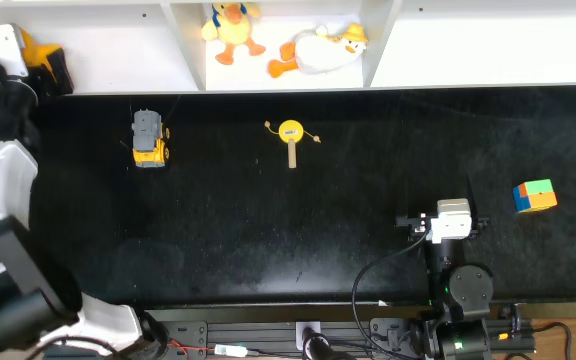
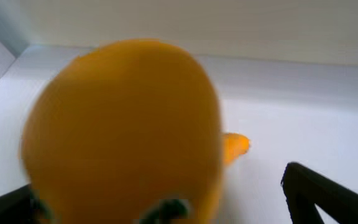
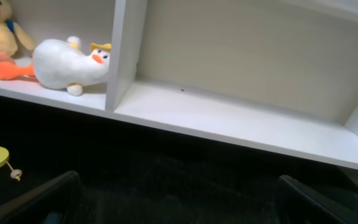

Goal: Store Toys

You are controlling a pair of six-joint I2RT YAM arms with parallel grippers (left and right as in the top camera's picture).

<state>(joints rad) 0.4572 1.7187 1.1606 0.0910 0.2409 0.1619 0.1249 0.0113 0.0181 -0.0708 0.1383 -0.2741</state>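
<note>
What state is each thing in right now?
Yellow duck, sitting in the middle compartment.
White duck, lying on its side beside it.
Truck, on its wheels on the table.
Rattle, flat on the table.
Cube, on the table.
Orange toy, in the left compartment.
Right gripper, open, empty.

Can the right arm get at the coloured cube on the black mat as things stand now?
Probably yes. The cube lies close beside the right pincer, which is open, with only bare mat between them.
</note>
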